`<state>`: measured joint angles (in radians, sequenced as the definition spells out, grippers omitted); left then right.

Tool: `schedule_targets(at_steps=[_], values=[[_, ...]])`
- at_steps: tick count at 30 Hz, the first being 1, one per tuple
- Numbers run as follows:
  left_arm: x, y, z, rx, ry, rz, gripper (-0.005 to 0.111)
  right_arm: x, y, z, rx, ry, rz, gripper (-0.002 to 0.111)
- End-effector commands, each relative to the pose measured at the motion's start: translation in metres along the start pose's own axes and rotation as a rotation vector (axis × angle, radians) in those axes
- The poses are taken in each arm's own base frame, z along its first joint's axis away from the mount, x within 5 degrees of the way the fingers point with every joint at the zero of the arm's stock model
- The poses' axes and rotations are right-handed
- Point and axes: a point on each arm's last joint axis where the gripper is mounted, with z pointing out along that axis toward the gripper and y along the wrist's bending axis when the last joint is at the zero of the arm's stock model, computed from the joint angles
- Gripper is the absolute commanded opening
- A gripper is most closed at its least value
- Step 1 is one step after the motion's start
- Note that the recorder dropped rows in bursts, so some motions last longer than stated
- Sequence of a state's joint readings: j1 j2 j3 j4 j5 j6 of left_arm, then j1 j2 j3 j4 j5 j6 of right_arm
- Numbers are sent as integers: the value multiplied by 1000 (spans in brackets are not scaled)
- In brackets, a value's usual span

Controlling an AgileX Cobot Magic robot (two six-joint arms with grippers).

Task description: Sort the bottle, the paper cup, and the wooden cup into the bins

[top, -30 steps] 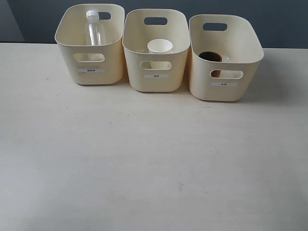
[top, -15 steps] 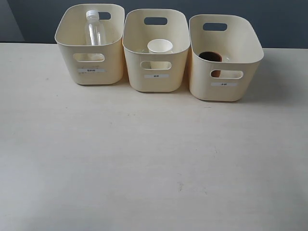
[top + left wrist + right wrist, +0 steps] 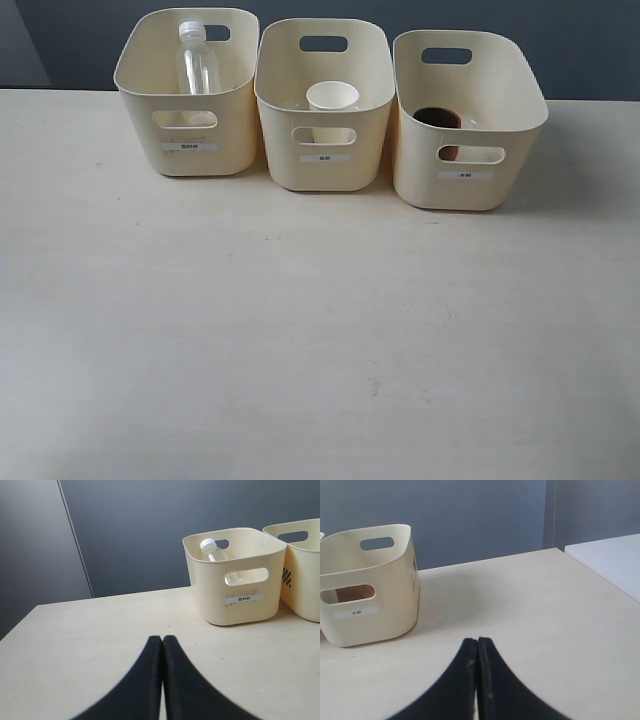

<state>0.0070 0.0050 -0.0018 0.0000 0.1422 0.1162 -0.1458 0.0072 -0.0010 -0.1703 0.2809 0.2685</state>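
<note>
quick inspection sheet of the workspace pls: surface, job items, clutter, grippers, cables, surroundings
surface: pale table, a few faint marks, nothing lying in front of the bins
job's things: bottle leaning in left bin; paper cup upright in middle bin; wooden cup in right bin
clutter: nothing seen
grippers: left gripper shut, holding nothing; right gripper shut, holding nothing; neither shows in the exterior view
cables: nothing seen
surroundings: dark blue-grey wall behind the bins; white surface beside the table in the right wrist view
</note>
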Motion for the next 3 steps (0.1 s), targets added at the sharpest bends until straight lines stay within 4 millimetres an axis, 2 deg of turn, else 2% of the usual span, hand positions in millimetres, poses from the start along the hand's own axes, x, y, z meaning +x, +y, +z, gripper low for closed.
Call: schedule_targets(at_steps=[1,3], values=[[0,0,0,-1,-8,-1,0,0,0,0,4,-6,-4,-1],[0,0,0,-1,-8,-1,0,0,0,0,4,-6,-4,-1]])
